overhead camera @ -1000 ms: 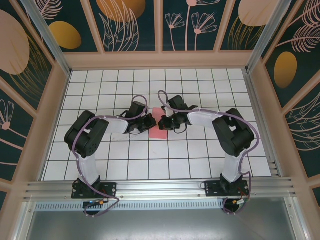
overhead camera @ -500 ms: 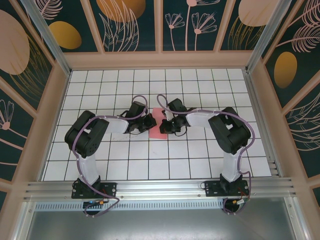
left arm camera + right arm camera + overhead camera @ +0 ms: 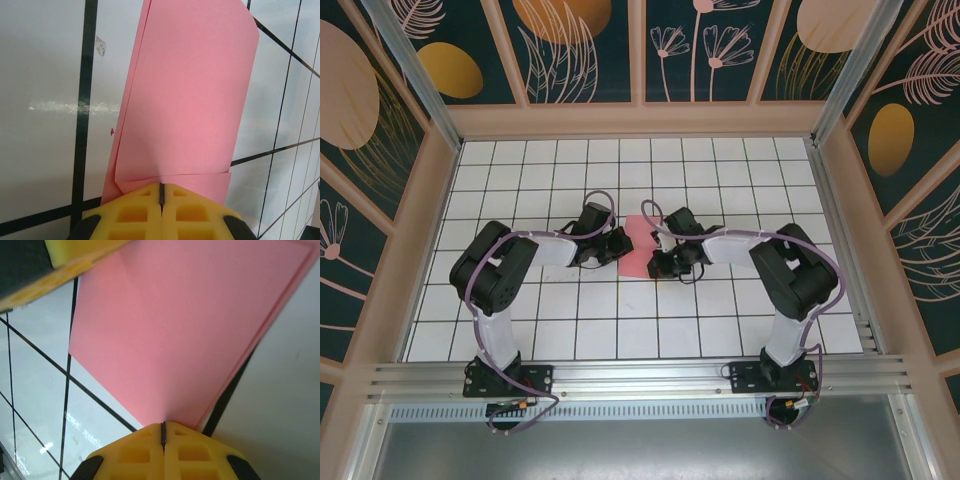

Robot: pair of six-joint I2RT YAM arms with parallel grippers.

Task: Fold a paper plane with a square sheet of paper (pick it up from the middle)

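The square sheet of paper is salmon-pink and lies folded into a narrow layered oblong on the grid table, between my two grippers; it has no paper plane shape. My left gripper is shut, with its yellow tips resting on the sheet's left side, where an upper layer ends. My right gripper is shut too, its tips touching a corner of the sheet. A yellow finger of the left gripper shows at the top left of the right wrist view.
The white table with black grid lines is ringed by low peach walls. An aluminium rail runs along the near edge by the arm bases. A small scuff mark lies on the table left of the sheet.
My right gripper has slid toward the near side along the sheet's right edge, and its arm has swung with it. The left gripper has stayed in place.
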